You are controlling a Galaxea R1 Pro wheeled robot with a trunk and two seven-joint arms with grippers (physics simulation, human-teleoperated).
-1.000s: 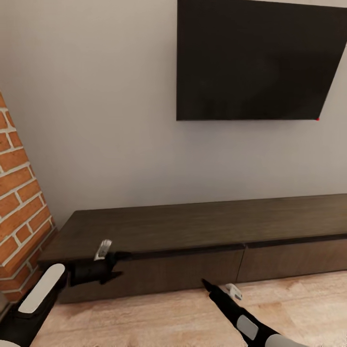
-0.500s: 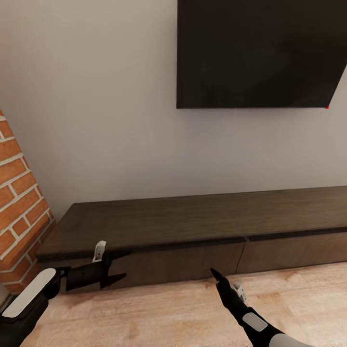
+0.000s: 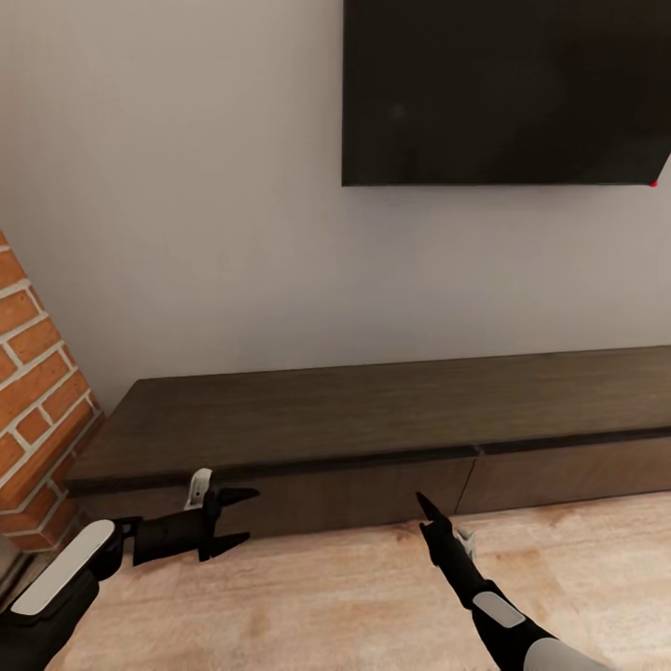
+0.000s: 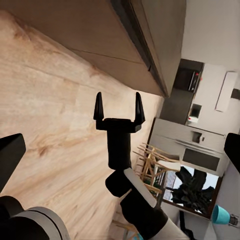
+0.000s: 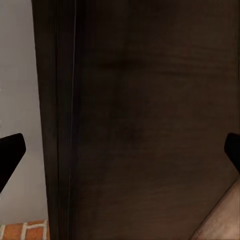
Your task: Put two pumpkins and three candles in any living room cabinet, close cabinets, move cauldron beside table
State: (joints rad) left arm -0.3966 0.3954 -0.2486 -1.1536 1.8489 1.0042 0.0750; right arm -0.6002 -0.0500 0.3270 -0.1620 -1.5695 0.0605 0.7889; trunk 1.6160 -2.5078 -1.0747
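Note:
The long dark-brown cabinet [image 3: 373, 429] runs along the pale wall, and both drawer fronts in sight are closed flush. My left gripper [image 3: 236, 517] hovers low in front of its left drawer, a little off the front, open and empty. My right gripper [image 3: 429, 511] points just left of the seam between the two drawers. The left wrist view shows the right gripper [image 4: 118, 106] open, with nothing between its fingers. The dark cabinet [image 5: 145, 125] front spans the right wrist view. Pumpkins, candles, cauldron and table are out of view.
A black television [image 3: 503, 93] hangs on the wall above the cabinet. The red brick chimney [image 3: 37, 410] stands close at the left. Light wood floor [image 3: 335, 596] stretches in front. Far off in the left wrist view are a fridge [image 4: 192, 150] and chairs.
The whole view has shifted, with cabinet and television higher in frame and slightly larger. My left gripper has come away from the left drawer's top edge. The right gripper drifted slightly right.

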